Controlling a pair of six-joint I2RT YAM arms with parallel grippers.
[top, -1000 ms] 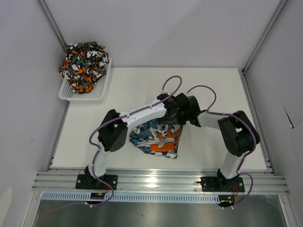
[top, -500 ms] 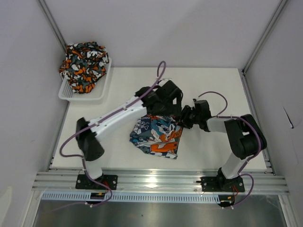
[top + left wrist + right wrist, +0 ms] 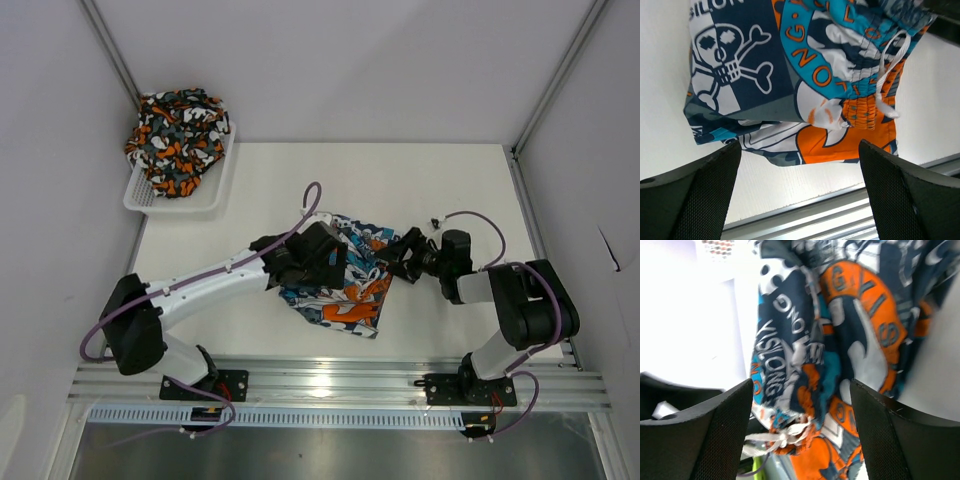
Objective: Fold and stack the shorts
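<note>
Finding: the left gripper is hanging directly over the skull-print shorts with its fingers spread wide and nothing between them. The right gripper is also standing spread. The same cloth is lying just ahead of its fingertips, and no pinch is showing.

Assessment: the pair is lying below both hands as a rumpled, partly doubled bundle on the table, so the fold appears unfinished. To do it well, each hand should be taking the edge nearest it, low and flat. They should be drawing the layers square before laying one half over, with the drawstring kept inside.

Materials: thin woven cloth is creasing softly. The orange waistband is gathering in elastic ridges, and the white cord is lying loose and liable to snag.

The camouflage shorts are sitting heaped in the mesh basket, well beyond the left gripper.
</note>
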